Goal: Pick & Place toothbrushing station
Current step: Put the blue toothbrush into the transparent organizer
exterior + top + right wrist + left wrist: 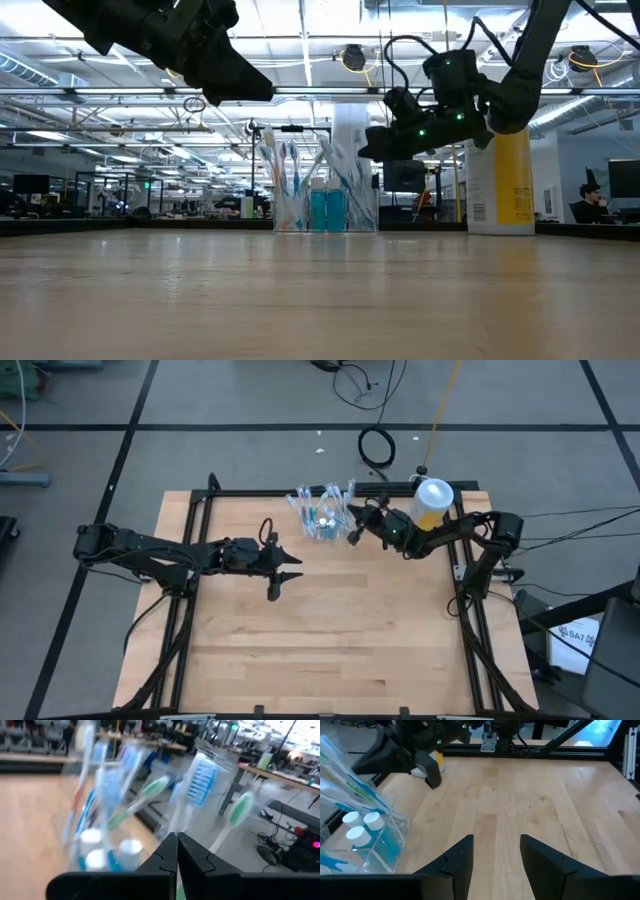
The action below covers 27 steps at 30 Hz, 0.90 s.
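The toothbrushing station (322, 512), clear and full of toothbrushes, stands near the table's (330, 650) far edge, toward twelve o'clock. Just at its three o'clock hovers the right gripper (354, 536), fingers pressed together on nothing. The left gripper (283, 575) hangs at its seven o'clock, fingers spread, empty

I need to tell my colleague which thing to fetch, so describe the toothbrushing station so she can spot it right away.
Start at the wooden table and look to its far edge, near the middle. The toothbrushing station stands there, just left of the right gripper. Unlike the taller yellow canister with a white lid near the far right corner, it is see-through, holding toothbrushes and three small blue bottles.
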Tool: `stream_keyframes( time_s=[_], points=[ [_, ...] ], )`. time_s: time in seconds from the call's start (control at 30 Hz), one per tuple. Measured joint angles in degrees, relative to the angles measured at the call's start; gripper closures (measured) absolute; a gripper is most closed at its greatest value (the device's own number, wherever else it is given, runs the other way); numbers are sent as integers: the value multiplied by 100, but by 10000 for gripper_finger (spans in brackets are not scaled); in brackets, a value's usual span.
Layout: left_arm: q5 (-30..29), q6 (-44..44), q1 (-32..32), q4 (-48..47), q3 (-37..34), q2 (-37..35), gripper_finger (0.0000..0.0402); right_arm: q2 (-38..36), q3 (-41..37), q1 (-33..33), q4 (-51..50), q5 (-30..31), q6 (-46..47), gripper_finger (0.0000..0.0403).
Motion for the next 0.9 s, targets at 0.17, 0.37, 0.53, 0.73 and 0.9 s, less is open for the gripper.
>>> stream_keyframes(
  time_s=[0.17,0.37,0.53,0.73,0.9],
  points=[
    [0,43,0,0,2,0,233,-103,4,159,-654,73,-150,403],
    [-2,342,15,33,2,0,233,-104,4,265,-817,418,-26,403],
    [-2,354,15,41,2,0,234,-108,13,242,-1110,421,11,403],
    [-2,317,15,37,2,0,233,-102,10,210,-1077,435,143,398],
    [-2,278,15,28,2,0,234,-84,-11,237,-988,440,-26,368]
  ],
)
